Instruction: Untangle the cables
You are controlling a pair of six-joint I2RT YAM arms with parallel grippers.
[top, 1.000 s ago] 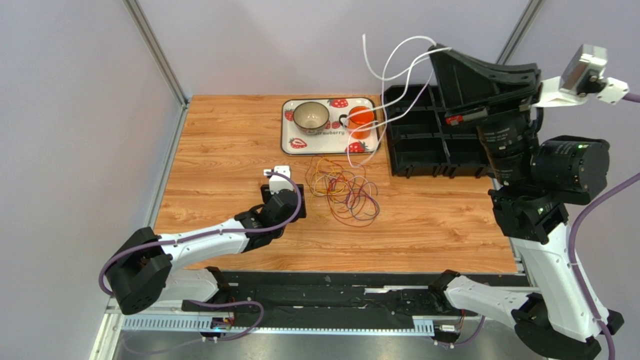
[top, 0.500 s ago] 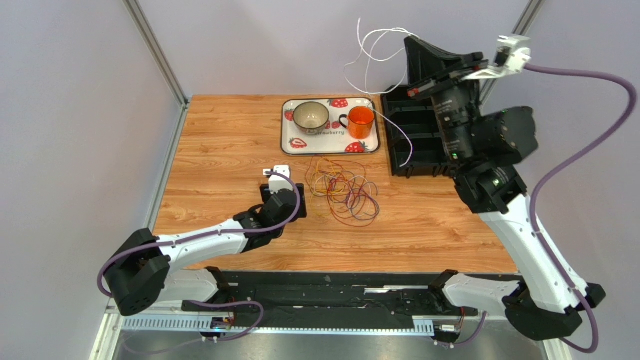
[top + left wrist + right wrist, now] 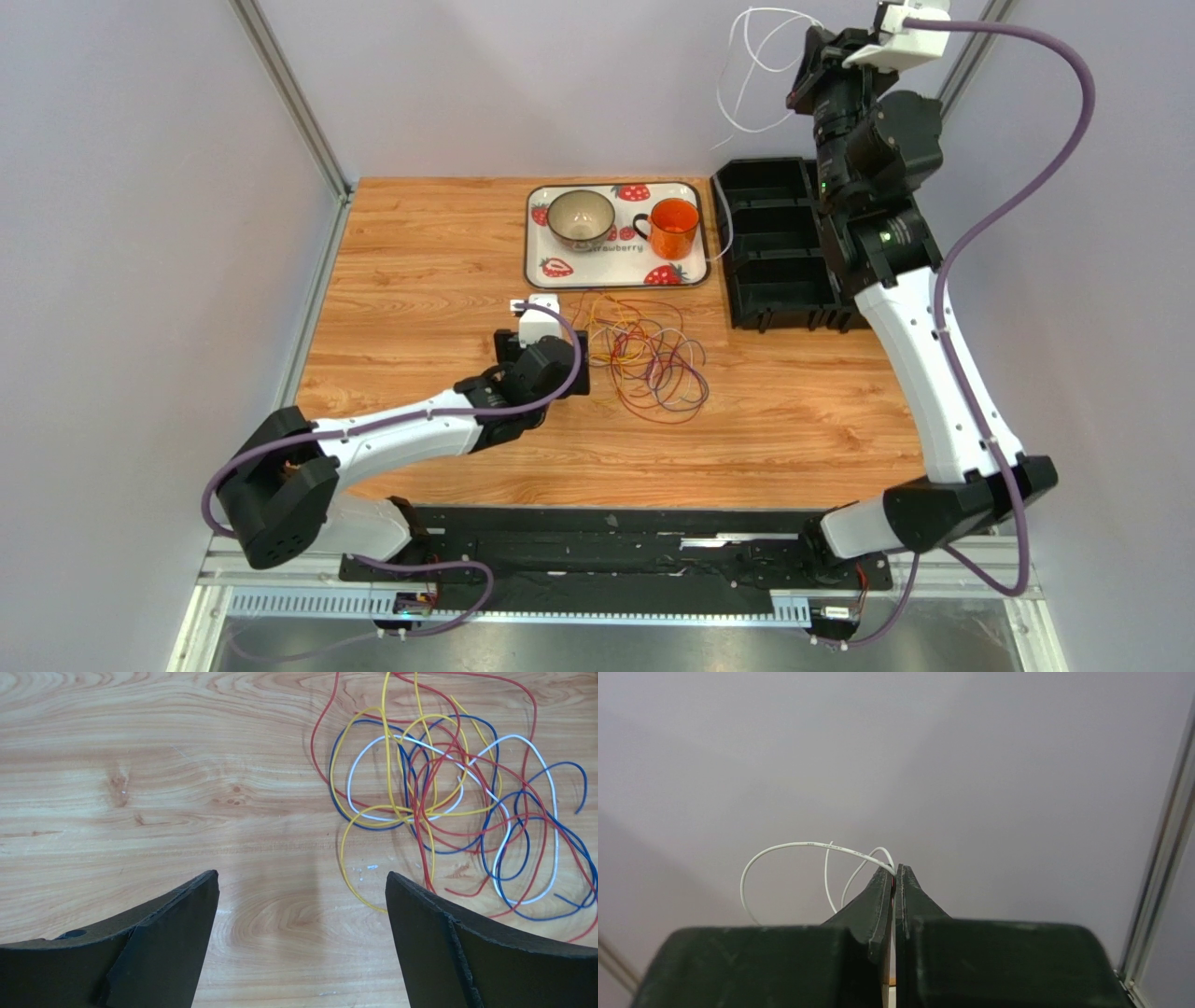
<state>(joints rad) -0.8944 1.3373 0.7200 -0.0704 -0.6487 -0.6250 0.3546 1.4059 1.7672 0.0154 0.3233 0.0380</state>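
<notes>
A tangle of red, yellow, blue and white cables (image 3: 648,357) lies on the wooden table; it also shows in the left wrist view (image 3: 449,791). My left gripper (image 3: 572,375) is open and empty, low over the table just left of the tangle, its jaws wide apart (image 3: 300,903). My right gripper (image 3: 802,63) is raised high above the back of the table, shut on a white cable (image 3: 751,56). The cable loops out of the closed tips in the right wrist view (image 3: 808,861) and hangs down toward the tray.
A white strawberry tray (image 3: 540,259) at the back holds a bowl (image 3: 579,214) and an orange mug (image 3: 673,224). A black compartment bin (image 3: 776,259) stands at the back right. Metal frame posts (image 3: 288,91) rise at the corners.
My right arm swung down and back, still holding the white cable high above the bin. My left gripper moved right, closer to the tangle.
</notes>
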